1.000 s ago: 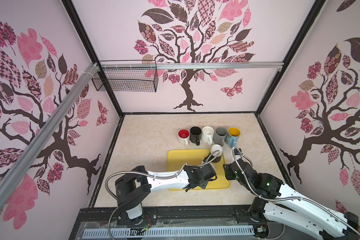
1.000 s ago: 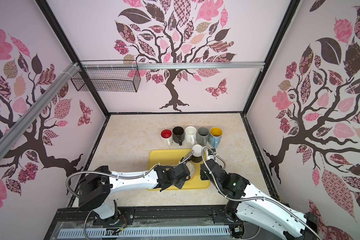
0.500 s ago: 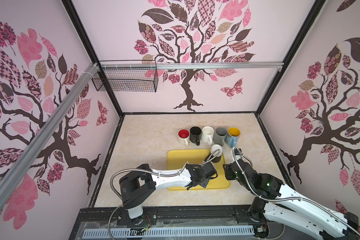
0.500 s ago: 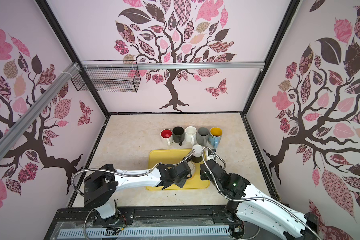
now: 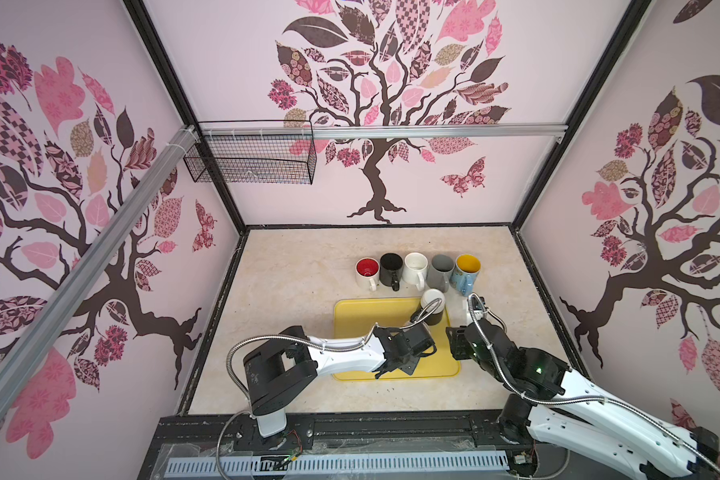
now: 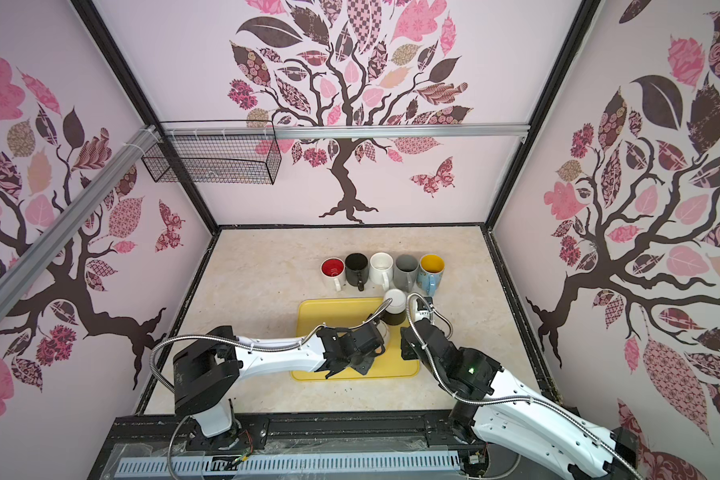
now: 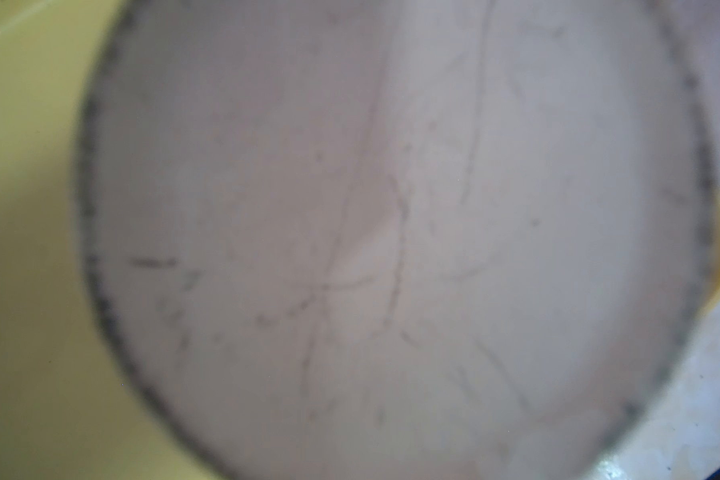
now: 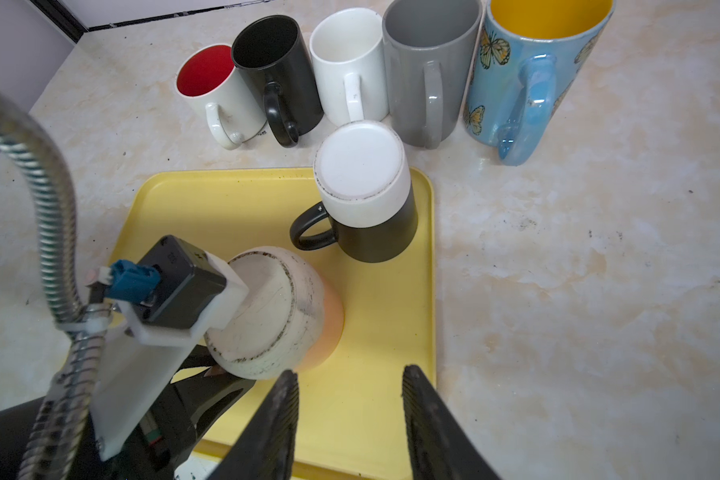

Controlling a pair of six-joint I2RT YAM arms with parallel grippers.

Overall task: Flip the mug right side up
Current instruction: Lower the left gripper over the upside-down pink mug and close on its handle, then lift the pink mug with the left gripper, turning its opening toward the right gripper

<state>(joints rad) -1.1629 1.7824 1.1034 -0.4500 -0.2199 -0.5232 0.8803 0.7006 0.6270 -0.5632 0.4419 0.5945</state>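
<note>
Because its scuffed base faces up, the cream-and-orange mug (image 8: 275, 307) on the yellow tray (image 8: 225, 195) is yet to be flipped. It appears to lean, likely since the left pincer (image 8: 219, 376) is clamped on its lower side. The right pincer (image 8: 350, 415) hangs beside it, jaws apart, empty, seemingly ready to assist.
</note>
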